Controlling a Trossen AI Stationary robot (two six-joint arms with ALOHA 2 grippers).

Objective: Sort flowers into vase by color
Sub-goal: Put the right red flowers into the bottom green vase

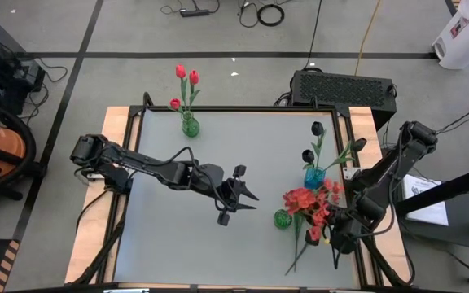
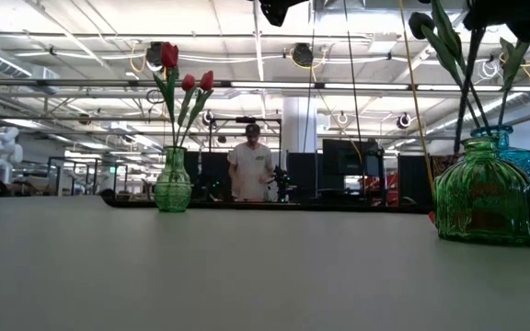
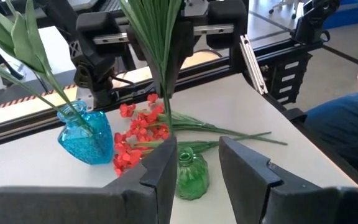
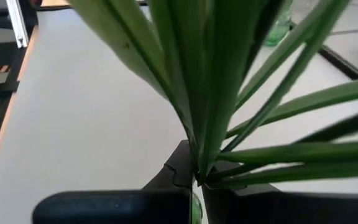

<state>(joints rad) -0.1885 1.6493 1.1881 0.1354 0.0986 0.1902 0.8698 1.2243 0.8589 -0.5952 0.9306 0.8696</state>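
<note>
Desk (image 1: 177, 236), grey top, wood edges. Left arm reaches in from the left edge; left gripper (image 1: 236, 195) sits mid-desk, fingers (image 3: 160, 171) spread, nothing between them, pointing toward the right-hand cluster.

Far side, left of centre: green vase (image 1: 190, 126) upright with three red tulips (image 1: 186, 77) in it, well apart from everything else. Low view shows the same vase (image 2: 173, 184) and tulips (image 2: 169, 55) standing upright.

Right part of desk: small green vase (image 1: 282, 218), upright, no stem visibly in it in the left wrist view (image 3: 191, 174). Just beside it to the right, red bunch (image 1: 309, 203) with leaves (image 1: 300, 252) trailing toward the near edge. Behind the bunch, blue vase (image 1: 314, 175) upright holding three black tulips (image 1: 317, 129).

Right gripper (image 1: 338, 236) at near right by the desk edge, touching the bunch's stems. Right wrist view: fingers pressed together, pinching the green stems (image 4: 210, 112) where they meet.

Beyond the desk in low view: person (image 2: 250, 165) standing, far off.
</note>
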